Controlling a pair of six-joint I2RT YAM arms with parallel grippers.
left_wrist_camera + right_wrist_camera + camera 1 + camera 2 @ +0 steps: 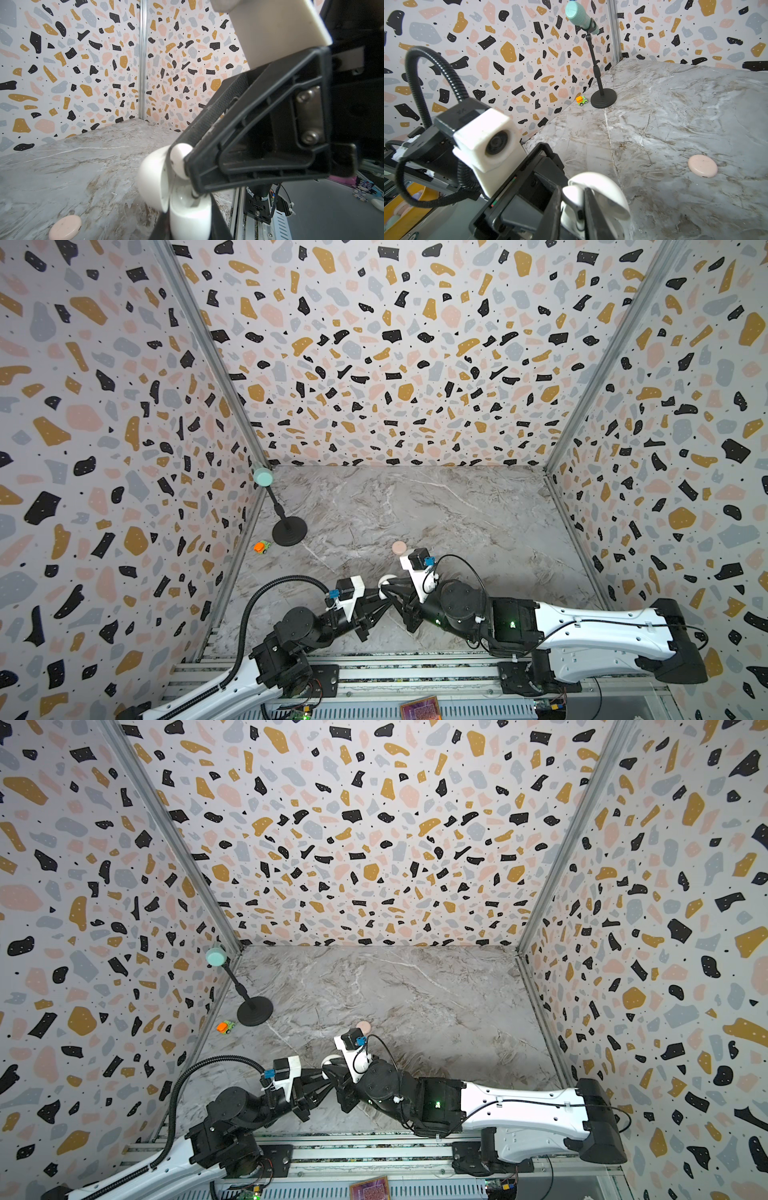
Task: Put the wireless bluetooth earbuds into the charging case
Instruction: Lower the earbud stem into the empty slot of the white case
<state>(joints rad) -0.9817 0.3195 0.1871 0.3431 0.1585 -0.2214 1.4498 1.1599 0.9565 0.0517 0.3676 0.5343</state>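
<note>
Well left of the open white charging case (151, 182), by the wall, a toy car (262, 547) and a microphone stand (289, 531) are seen. The case's base is clamped by the left gripper (380, 593). At its opening, a whitish earbud (179, 160) is pinched by the right gripper (184, 165). Beyond the case, a closed pink case (399, 547) is laid on the marble table (457, 510).

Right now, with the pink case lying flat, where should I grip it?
Take the pink case across its rounded rim, coming from straight above. It lies flat and closed on the table, low and round, so opposite edges look the likeliest hold.
</note>
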